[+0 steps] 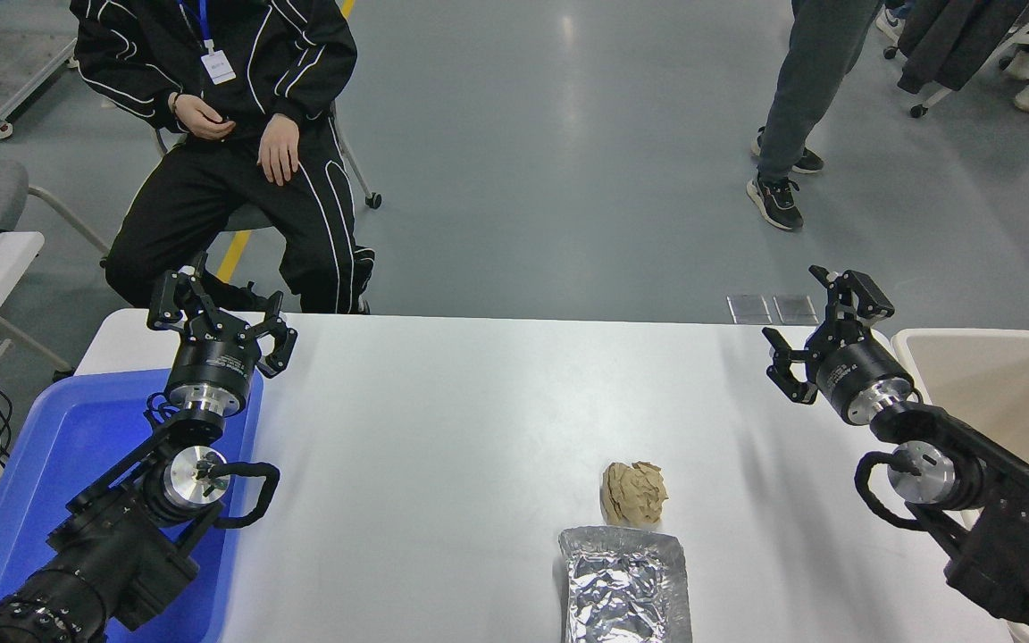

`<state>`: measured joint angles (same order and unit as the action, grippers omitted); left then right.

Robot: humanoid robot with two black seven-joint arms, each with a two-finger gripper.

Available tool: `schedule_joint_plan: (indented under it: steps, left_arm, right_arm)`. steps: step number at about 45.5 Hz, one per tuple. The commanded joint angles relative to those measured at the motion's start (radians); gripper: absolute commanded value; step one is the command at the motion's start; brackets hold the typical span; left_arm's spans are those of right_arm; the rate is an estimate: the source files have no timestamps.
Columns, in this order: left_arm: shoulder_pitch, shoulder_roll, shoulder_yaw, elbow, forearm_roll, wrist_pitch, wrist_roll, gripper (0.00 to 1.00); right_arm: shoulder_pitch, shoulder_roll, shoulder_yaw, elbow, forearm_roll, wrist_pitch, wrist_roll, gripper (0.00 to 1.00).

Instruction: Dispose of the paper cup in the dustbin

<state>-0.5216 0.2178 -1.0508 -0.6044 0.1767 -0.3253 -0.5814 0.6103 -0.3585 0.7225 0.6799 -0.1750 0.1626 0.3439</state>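
Nowhere on the table does any readable brand or label show. Crumpled brown, the paper cup lies on the white table, just beyond a silver foil pack. Well apart, the right gripper hangs empty, fingers spread, beside the dustbin. Over the blue tray the left gripper sits parked, fingers also apart

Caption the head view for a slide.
Both open grippers, left and right, hover over the table; crumpled paper lies beside foil, dustbin right.
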Motion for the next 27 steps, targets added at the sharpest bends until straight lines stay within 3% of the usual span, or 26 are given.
schedule_joint_plan:
  steps: [1,27]
  left_arm:
    - [0.0,0.0,0.0,0.0,0.0,0.0,0.0,1.0]
    - [0.0,0.0,0.0,0.0,0.0,0.0,-0.001,1.0]
  right_arm:
    - [-0.001,-0.016,0.003,-0.025,0.003,-0.002,0.02,0.99]
    - [0.003,-0.022,0.048,-0.031,0.005,0.002,0.03,0.99]
